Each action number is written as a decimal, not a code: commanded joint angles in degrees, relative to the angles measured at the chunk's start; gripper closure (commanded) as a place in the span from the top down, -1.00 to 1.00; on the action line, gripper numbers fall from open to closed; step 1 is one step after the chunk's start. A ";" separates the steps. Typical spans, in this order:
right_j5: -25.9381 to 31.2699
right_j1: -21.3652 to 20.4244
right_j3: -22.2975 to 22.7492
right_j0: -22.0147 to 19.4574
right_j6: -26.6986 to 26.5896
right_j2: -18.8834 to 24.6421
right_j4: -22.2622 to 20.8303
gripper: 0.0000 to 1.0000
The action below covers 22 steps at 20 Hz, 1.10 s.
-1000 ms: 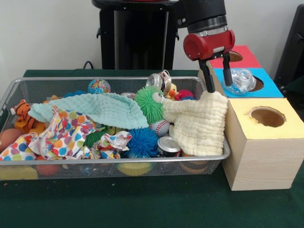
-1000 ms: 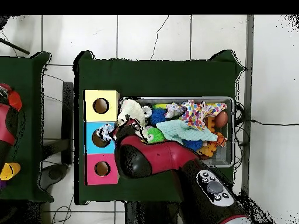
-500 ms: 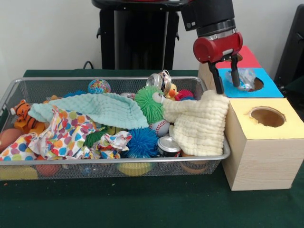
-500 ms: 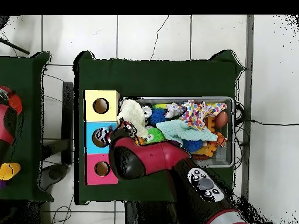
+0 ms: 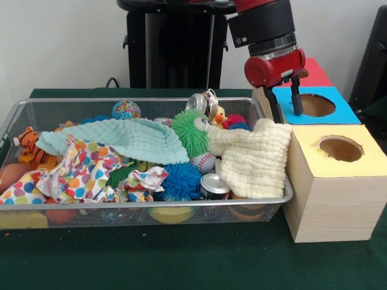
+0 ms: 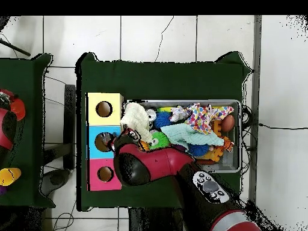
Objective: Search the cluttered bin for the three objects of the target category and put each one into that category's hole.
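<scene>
- The gripper (image 5: 285, 110) hangs with fingers apart and empty, at the blue box's hole (image 5: 317, 104), just after a drop (nothing shows in the hole).
- Arm descends steeply from above, fingers pointing down.
- Remaining candidates lie in the wire bin (image 5: 36, 112) beside and below it, under the cloths.

The red and black arm (image 5: 264, 27) reaches down from above, its hand (image 5: 285, 110) pointing downward, both fingers (image 5: 297, 96) spread apart and empty.

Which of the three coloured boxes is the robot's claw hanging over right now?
The blue box, the middle one between the red and yellow boxes; the gripper hangs open at its edge.
</scene>
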 commanded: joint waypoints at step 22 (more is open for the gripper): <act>21.85 9.53 -25.72 3.23 1.27 7.83 3.80 1.00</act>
